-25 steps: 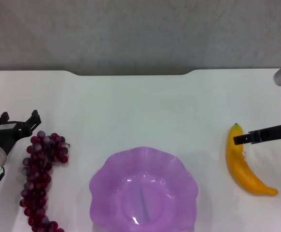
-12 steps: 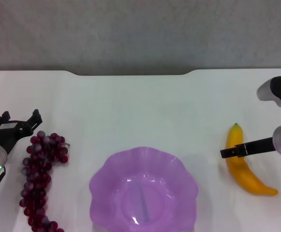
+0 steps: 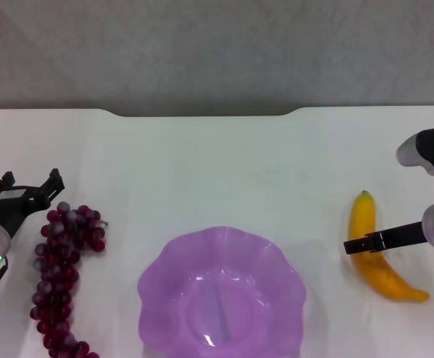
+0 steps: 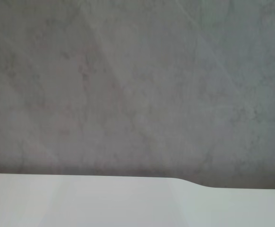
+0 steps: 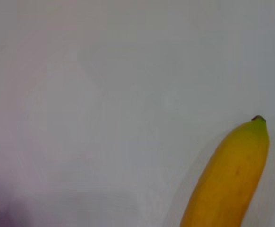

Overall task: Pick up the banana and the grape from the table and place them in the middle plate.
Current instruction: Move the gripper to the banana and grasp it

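The yellow banana (image 3: pixel 379 257) lies on the white table (image 3: pixel 224 171) at the right, green tip pointing away; it also shows in the right wrist view (image 5: pixel 227 182). My right gripper (image 3: pixel 366 242) reaches in from the right and lies across the banana's middle. The dark red-purple grape bunch (image 3: pixel 60 268) lies at the left. My left gripper (image 3: pixel 24 183) is open and empty, just left of and beyond the bunch's far end. The translucent purple middle plate (image 3: pixel 221 233) sits empty at the near centre, between the two fruits.
The table's notched far edge (image 3: pixel 202 113) meets a grey wall; the left wrist view shows only that edge (image 4: pixel 184 182) and the wall. Bare tabletop lies between the plate and each fruit.
My right gripper has moved nearer and to the left, from the banana's far end to across its middle. The left arm, grapes, banana and plate have stayed put.
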